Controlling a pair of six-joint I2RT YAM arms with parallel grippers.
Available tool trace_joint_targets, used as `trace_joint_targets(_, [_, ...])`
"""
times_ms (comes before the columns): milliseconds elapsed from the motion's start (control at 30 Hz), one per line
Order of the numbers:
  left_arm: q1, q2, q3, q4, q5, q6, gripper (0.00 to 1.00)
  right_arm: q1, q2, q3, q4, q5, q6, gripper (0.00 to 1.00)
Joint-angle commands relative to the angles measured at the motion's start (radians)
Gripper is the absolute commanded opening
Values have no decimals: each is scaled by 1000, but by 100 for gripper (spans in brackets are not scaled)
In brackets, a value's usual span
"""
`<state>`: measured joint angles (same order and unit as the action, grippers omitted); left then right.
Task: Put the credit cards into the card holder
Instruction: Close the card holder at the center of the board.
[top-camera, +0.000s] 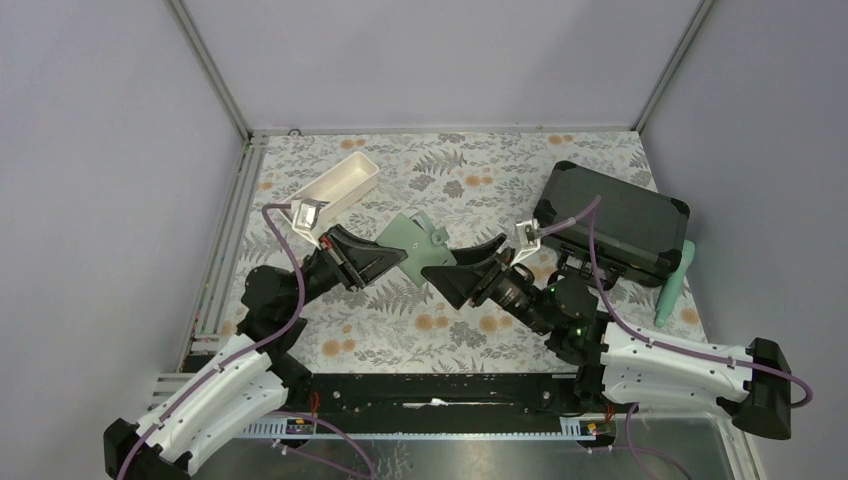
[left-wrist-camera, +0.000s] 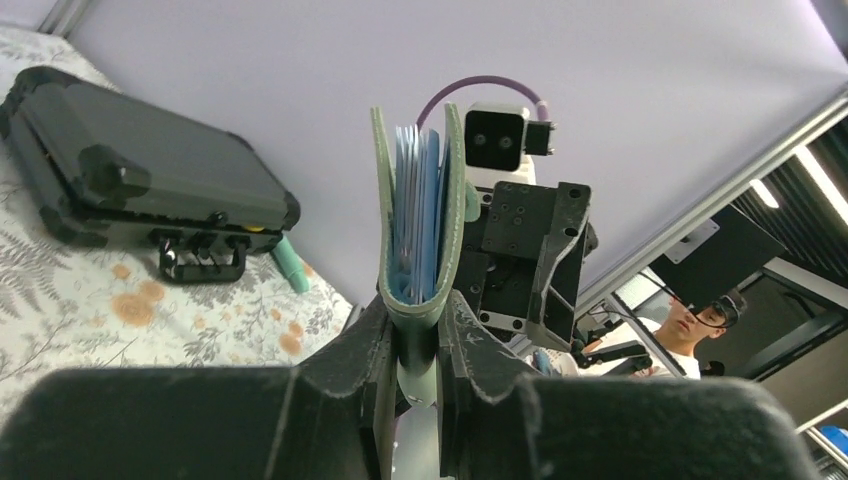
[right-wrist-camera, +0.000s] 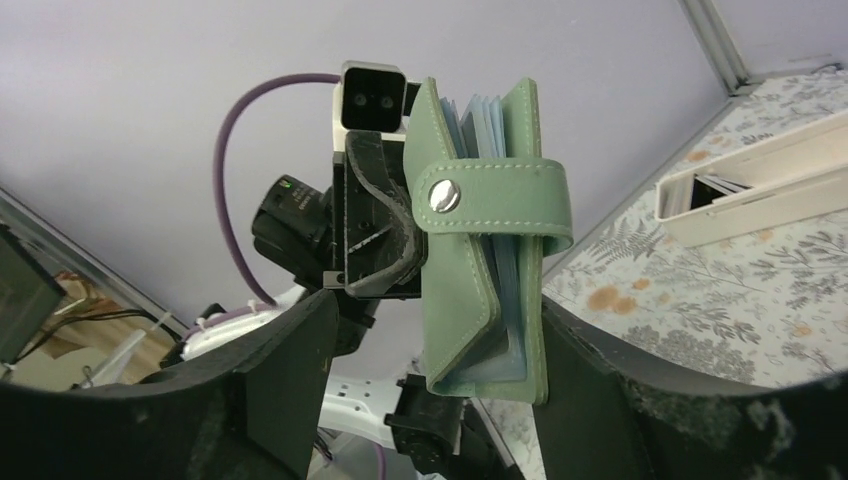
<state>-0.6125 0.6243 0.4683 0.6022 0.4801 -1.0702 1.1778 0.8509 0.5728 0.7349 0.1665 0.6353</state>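
Left gripper is pinched tight on the spine of the card holder, carrying it clear of the table, out between the two arms. Right gripper stands wide with nothing in its grip. Its fingers sit either side of the holder, one just beside the cover, and I cannot tell if it touches. I read this as the opening step: the strap is snapped shut across the pockets, so no card goes in yet. Next move, I judge, calls for the right fingers to catch that strap and pop the snap while the left clamp holds firm. Dark cards, I think, wait in the white tray, well apart from both grippers.
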Motion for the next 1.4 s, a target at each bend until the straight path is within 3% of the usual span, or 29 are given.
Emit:
trace_joint_targets(0, [-1, -6, 66, -85, -20, 71, 0, -3, 23, 68, -18, 23, -23, 69])
trace_joint_targets(133, [-1, -15, 107, -232, -43, 150, 0, -3, 34, 91, -68, 38, -20, 63])
trace_joint_targets(500, [-1, 56, 296, -680, -47, 368, 3, -3, 88, 93, -91, 70, 22, 63])
trace_joint_targets(600, [-1, 50, 283, -686, -69, 371, 3, -3, 84, 78, -82, 83, 31, 60])
trace_joint_targets(733, [-1, 18, 227, -610, -89, 316, 3, -3, 57, 44, -71, 123, 39, 69])
trace_joint_targets(833, [-1, 15, 194, -536, -65, 272, 3, -3, 30, 25, -67, 158, 43, 69])
trace_joint_targets(933, [-1, 28, 178, -499, -37, 245, 3, -3, 24, 18, -65, 170, 44, 61])
trace_joint_targets(1100, [-1, 37, 168, -461, -19, 229, 4, -3, 48, 41, -97, 154, 53, 35])
trace_joint_targets(1133, [-1, 37, 166, -458, -20, 227, 6, -3, 52, 41, -97, 151, 57, 28])
trace_joint_targets(1200, [-1, 35, 159, -435, -21, 216, 22, -3, 55, 42, -97, 151, 63, 15])
trace_joint_targets(1267, [-1, 31, 136, -389, -24, 188, 48, -3, 52, 38, -95, 152, 71, 9])
trace_joint_targets(1367, [0, 23, 83, -267, -25, 121, 70, -4, 32, 2, -34, 151, 95, 2])
